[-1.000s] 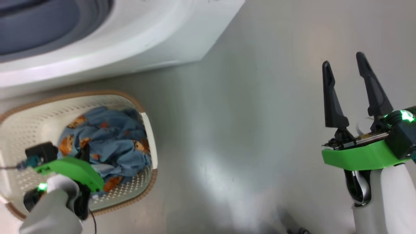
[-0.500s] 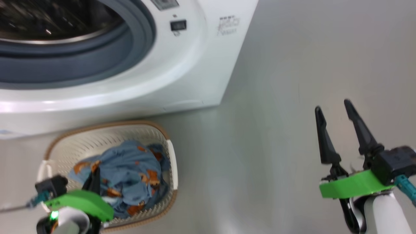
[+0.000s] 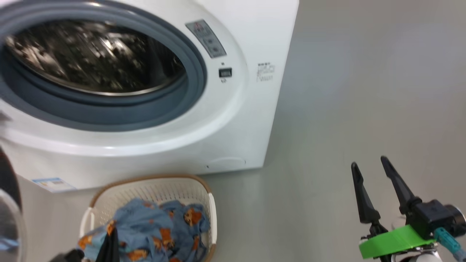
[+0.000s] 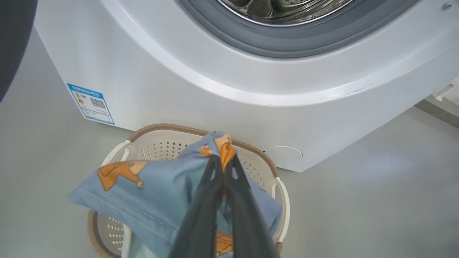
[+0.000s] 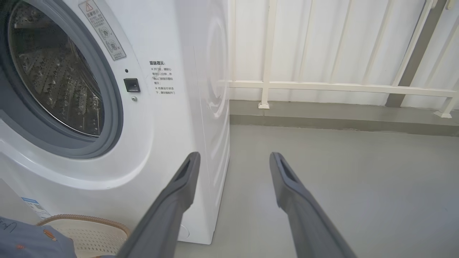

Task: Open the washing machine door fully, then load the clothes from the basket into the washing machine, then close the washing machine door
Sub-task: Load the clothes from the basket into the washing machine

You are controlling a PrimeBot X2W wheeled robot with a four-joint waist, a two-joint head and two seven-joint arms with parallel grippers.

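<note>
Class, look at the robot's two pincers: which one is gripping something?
The left pincer: it is shut on the clothes, while the right pincer stands open and empty.

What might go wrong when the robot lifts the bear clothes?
The left gripper pinches only a small fold of the clothes, so they might slip and land on the floor. The loose part hanging over the basket might catch on its rim, or snag on the grey ring of the washing machine.

Head downward, all views share washing machine (image 3: pixel 233 120)
</note>
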